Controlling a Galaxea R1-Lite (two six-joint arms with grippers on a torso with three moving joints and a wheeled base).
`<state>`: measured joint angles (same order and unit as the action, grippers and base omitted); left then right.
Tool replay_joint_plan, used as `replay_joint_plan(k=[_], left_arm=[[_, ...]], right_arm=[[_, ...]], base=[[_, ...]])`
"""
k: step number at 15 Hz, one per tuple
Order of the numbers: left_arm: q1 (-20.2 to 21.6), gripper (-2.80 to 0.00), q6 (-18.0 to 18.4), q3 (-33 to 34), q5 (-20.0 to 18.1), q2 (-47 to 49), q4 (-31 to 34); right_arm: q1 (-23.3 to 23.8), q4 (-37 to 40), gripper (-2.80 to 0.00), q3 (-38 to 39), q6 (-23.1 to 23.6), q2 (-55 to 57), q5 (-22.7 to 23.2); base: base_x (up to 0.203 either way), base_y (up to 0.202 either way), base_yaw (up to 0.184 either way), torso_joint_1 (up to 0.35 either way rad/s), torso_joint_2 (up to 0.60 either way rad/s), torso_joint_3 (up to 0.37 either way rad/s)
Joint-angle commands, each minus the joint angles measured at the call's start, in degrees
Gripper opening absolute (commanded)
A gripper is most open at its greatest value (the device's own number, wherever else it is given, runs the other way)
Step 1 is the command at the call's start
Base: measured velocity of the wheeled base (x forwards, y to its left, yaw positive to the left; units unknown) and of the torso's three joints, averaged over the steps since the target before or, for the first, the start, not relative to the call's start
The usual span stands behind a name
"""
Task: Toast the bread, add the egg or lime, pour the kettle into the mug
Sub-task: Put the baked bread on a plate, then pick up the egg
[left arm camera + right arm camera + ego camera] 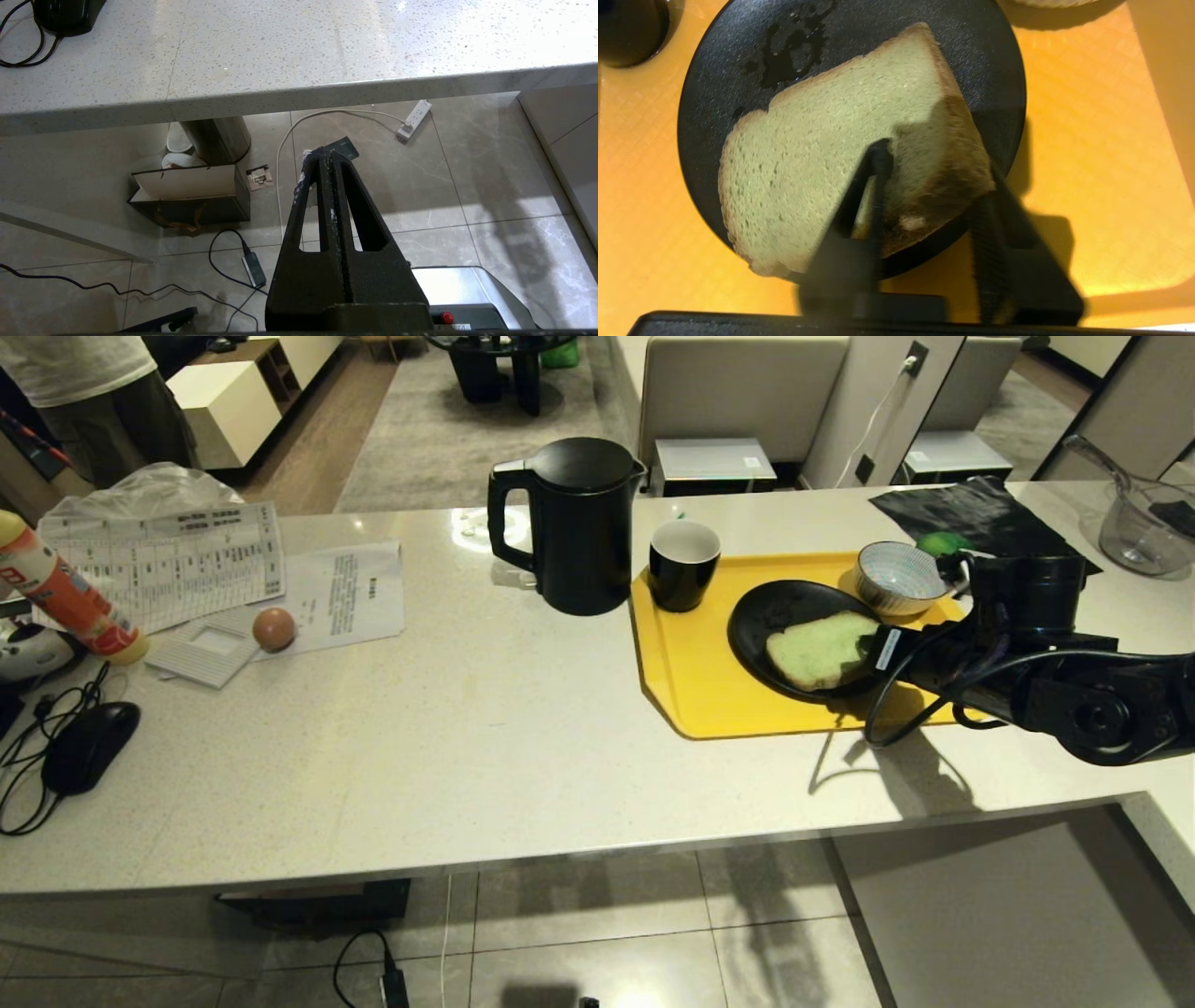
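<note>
While the right pincer [931, 175] stands spread around one corner of the bread [822, 650] on the black plate [766, 609] near the counter's right edge, lifting could snag and drag the bread off

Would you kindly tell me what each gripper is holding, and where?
Nothing is held: the right gripper straddles a corner of the pale green bread slice, jaws apart; the left gripper is shut empty.

floor [597, 933]: grey tiles | counter [467, 756]: pale speckled stone | rug [448, 420]: grey
</note>
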<state>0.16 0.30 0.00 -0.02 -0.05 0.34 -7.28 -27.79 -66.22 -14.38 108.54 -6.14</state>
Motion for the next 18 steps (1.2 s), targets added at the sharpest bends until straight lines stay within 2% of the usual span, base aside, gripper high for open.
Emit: replay_joint_plan(k=[1,7,10,13,15,18], left_arm=[[0.02,-2.8,0.05,0.0,0.02,0.05,0.01],[-0.06,-2.8,0.05,0.0,-0.02,0.05,0.01],[-0.07,-2.8,0.05,0.0,0.01,0.05,0.01],[0.02,-2.8,0.05,0.0,0.02,0.05,0.01],[0.02,-2.8,0.05,0.0,0.01,0.05,0.01],[0.02,-2.8,0.05,0.0,0.0,0.05,0.01]], right_arm=[[-0.02,-0.68,0.0,1.52,-0.03,-1.31,0.16],[-0.11,-2.26,0.0,1.27,2.66,-2.63,-0.35],[-0.02,-6.06,0.0,1.12,5.61,-2.71,-4.78],[-0.02,-6.5,0.0,2.48,7.79,-7.43,-5.42],[-0.02,-4.87,0.0,4.29,11.77,-13.43,-5.28],[-0.02,3.77,0.0,5.33,13.26,-22.88,-3.35]], base=[[0.0,0.0,0.0,0.0,0.0,0.0],[0.0,0.0,0.0,0.0,0.0,0.0],[0.0,0.0,0.0,0.0,0.0,0.0],[0.0,0.0,0.0,0.0,0.0,0.0],[0.0,0.0,0.0,0.0,0.0,0.0],[0.0,0.0,0.0,0.0,0.0,0.0]])
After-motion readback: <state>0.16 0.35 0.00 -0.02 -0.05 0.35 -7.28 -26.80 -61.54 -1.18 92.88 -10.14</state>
